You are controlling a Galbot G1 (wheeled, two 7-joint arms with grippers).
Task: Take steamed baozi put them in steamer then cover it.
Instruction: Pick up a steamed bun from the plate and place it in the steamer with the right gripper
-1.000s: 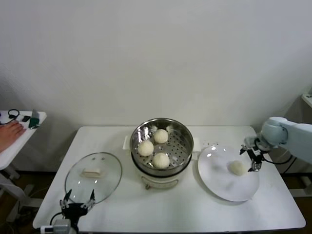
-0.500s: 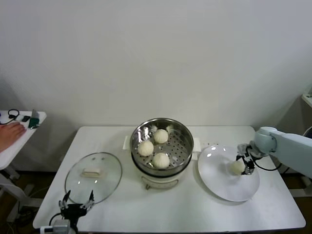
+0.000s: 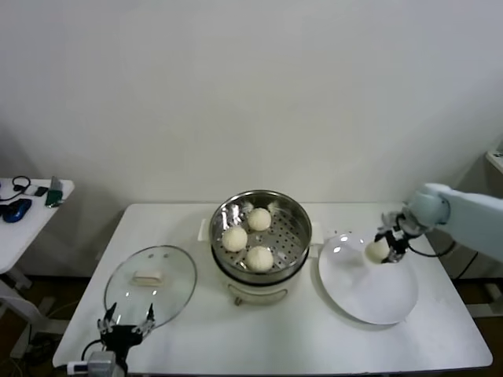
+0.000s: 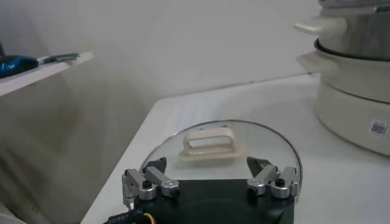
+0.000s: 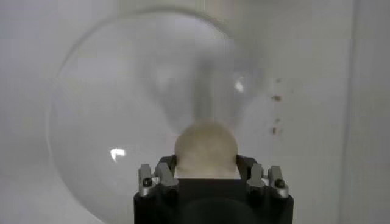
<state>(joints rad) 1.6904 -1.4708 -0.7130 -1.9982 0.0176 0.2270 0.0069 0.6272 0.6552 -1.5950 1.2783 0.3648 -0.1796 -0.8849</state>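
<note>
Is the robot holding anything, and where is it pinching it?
Yes. The right gripper pinches the last baozi by its two sides, above the white plate. The left gripper holds nothing.

The right arm [image 3: 464, 217] wears a smooth pale blue-grey shell with a rounded joint. Both the left gripper [image 4: 210, 181] and right gripper [image 5: 207, 176] have black bodies, silvery metal finger links and dark screws.
</note>
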